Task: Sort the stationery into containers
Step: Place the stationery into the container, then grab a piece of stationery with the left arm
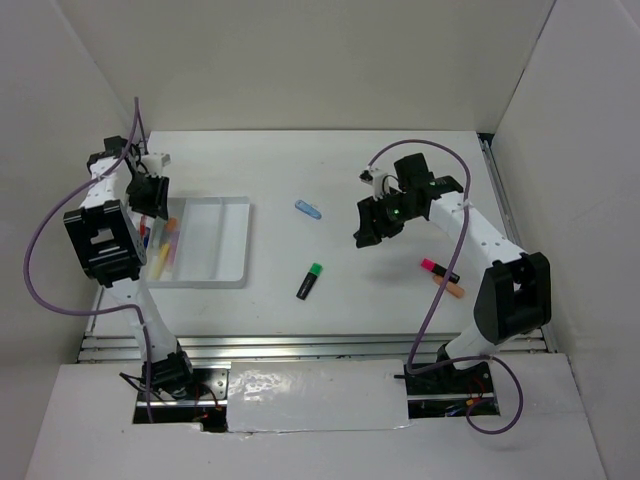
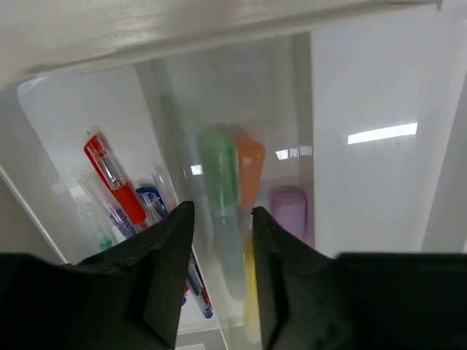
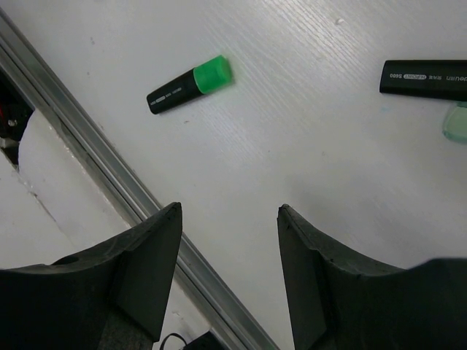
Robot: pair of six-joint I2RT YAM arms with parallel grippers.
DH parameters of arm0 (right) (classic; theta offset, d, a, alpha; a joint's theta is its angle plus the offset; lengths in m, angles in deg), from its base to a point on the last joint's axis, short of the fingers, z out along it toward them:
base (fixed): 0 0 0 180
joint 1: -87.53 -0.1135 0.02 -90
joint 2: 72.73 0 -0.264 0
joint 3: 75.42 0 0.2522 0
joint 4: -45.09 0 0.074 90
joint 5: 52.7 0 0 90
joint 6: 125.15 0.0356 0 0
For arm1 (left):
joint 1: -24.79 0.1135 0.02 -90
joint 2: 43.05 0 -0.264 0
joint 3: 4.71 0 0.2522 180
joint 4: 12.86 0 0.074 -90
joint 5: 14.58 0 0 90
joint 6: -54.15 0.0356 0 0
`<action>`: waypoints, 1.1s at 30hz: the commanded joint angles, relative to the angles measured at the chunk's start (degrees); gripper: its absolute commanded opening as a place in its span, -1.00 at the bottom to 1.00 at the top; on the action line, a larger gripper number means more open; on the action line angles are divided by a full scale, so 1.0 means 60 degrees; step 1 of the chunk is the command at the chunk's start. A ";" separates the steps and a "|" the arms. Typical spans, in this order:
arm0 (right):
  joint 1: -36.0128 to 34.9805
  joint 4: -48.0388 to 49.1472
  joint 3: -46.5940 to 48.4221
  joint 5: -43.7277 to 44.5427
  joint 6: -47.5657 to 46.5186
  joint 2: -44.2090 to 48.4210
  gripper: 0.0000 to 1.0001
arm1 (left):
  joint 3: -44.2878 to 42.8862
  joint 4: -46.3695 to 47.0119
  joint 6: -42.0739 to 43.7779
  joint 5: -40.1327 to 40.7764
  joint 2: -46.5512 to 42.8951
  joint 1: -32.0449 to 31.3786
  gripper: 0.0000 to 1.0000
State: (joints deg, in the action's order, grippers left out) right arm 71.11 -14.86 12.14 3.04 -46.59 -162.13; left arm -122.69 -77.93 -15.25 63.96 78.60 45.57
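The shallow white rectangular plastic tray (image 1: 226,238) lies directly under my left pincer (image 2: 220,213), with its long compartments running away from my fingertips. The compartment straight below the gap holds stubby highlighters, all blurred. A mint-green highlighter (image 2: 219,175) and an orange highlighter (image 2: 251,169) lie side by side and touching. A pale purple highlighter (image 2: 290,211) is just to their right, and a yellow highlighter (image 2: 250,310) lies nearer to me. The next compartment to the left holds thin pens, among them a red-and-clear pen (image 2: 109,176) and a blue-capped pen (image 2: 152,197). My left jaws stand a little apart with nothing between them.

My right pincer (image 3: 228,211) hangs over the white tabletop (image 3: 292,146), well apart from the tray. Its jaws are spread wide and grip nothing. Ahead and to its left lies a black highlighter with a green cap (image 3: 190,86). Ahead and far to its right lies a black marker barrel with white lettering (image 3: 427,79), with a mint-coloured piece (image 3: 457,122) just beside it at the edge of view. From above, a light blue pen (image 1: 309,209) lies between my two pincers. A pink-and-black highlighter (image 1: 437,267) and an orange marker (image 1: 451,288) lie close together behind the right pincer, near its forearm.
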 commanded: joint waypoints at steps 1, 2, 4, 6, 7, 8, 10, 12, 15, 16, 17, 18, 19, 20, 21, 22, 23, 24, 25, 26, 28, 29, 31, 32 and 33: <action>0.0115 -0.0109 -0.0068 -0.0076 -0.0100 0.0018 0.24 | -0.0748 -0.0003 -0.0109 0.0008 0.0174 -0.0035 0.04; 0.0116 -0.0123 -0.0054 -0.0076 -0.0100 0.0018 0.24 | -0.0822 -0.0003 -0.0108 -0.0226 0.0146 0.0009 0.12; 0.0174 -0.0181 -0.0025 -0.0017 -0.0129 0.0091 0.24 | -0.0866 -0.0003 -0.0094 -0.0475 -0.0058 -0.0005 0.42; 0.0218 -0.0284 0.0034 0.0055 -0.0158 0.0164 0.25 | -0.0998 -0.0164 -0.0079 -0.1061 -0.0263 0.0009 0.61; 0.0262 -0.0386 0.0121 0.0114 -0.0202 0.0266 0.25 | -0.1042 -0.0309 -0.0108 -0.1309 -0.0627 0.0009 0.63; 0.0276 -0.0430 0.0165 0.0187 -0.0202 0.0354 0.25 | -0.1042 -0.0311 -0.0181 -0.1762 -0.0819 0.0038 0.63; 0.0393 -0.0504 0.0283 0.0480 -0.0246 0.0690 0.25 | -0.0882 -0.0180 -0.0313 -0.2262 -0.1726 0.0111 0.63; 0.0437 -0.0533 0.0327 0.1004 -0.0319 0.1187 0.25 | -0.0648 0.0069 -0.0474 -0.2817 -0.2878 0.0156 0.63; 0.0569 -0.0228 -0.0022 0.1882 -0.0451 0.2239 0.27 | 0.0185 0.0785 -0.0954 -0.3507 -0.4708 0.0244 0.57; 0.0628 -0.0081 -0.0228 0.2119 -0.0480 0.2578 0.29 | 0.0551 0.1179 -0.1335 -0.3509 -0.5225 0.0244 0.52; 0.0701 0.0080 -0.0404 0.2339 -0.0524 0.2901 0.30 | 0.1381 0.2097 -0.1788 -0.3495 -0.5738 0.0287 0.38; 0.0730 0.0241 -0.0841 0.2587 -0.0525 0.3614 0.32 | 0.1926 0.2614 -0.2300 -0.3089 -0.6685 0.0316 0.28; 0.0789 0.0519 -0.1033 0.3025 -0.0583 0.3941 0.33 | 0.2845 0.3344 -0.3277 -0.2823 -0.7188 0.0317 0.28; 0.0804 0.0666 -0.1209 0.3334 -0.0598 0.4655 0.34 | 0.3159 0.3438 -0.3345 -0.2777 -0.7541 0.0331 0.45; 0.0804 0.0914 -0.1574 0.3642 -0.0583 0.4952 0.33 | 0.3539 0.3352 -0.2809 -0.3487 -0.8154 0.0360 0.79; 0.0876 0.1062 -0.1780 0.4138 -0.0569 0.5303 0.32 | 0.3731 0.3279 -0.2426 -0.4046 -0.8464 0.0346 0.87; 0.1022 0.1208 -0.2217 0.4317 -0.0467 0.5959 0.31 | 0.3878 0.3119 -0.2191 -0.4428 -0.8975 0.0216 0.95; 0.1125 0.1355 -0.2396 0.4406 -0.0408 0.6241 0.31 | 0.4155 0.3059 -0.2217 -0.4577 -0.9183 -0.0206 0.98; 0.1242 0.1414 -0.2601 0.4537 -0.0277 0.6490 0.27 | 0.4274 0.3000 -0.2261 -0.4492 -0.9359 -0.0530 0.98; 0.1330 0.1444 -0.2922 0.4988 -0.0073 0.6768 0.20 | 0.4377 0.2855 -0.2377 -0.4346 -0.9608 -0.0910 0.97; 0.1609 0.1226 -0.3129 0.5357 0.0120 0.7004 0.17 | 0.4815 0.2766 -0.2729 -0.3673 -0.9756 -0.2300 0.94; 0.1740 0.1065 -0.3391 0.5446 0.0004 0.7092 0.16 | 0.4948 0.2809 -0.2991 -0.3250 -0.9858 -0.3378 0.94; 0.1931 0.0947 -0.3830 0.5520 -0.0158 0.7515 0.41 | 0.5562 0.2998 -0.3198 -0.1921 -0.9888 -0.4833 0.94; 0.2164 0.0700 -0.3964 0.5230 -0.0477 0.7678 0.50 | 0.5985 0.3275 -0.3344 -0.1478 -0.9845 -0.5884 0.96; 0.2282 0.0596 -0.4081 0.5067 -0.0640 0.7810 0.55 | 0.6206 0.3409 -0.3824 -0.1647 -0.9772 -0.5909 0.96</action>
State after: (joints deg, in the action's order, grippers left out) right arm 82.91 -10.45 -10.33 32.48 -48.21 -117.72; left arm -88.66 -59.77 -32.89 48.51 19.87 16.45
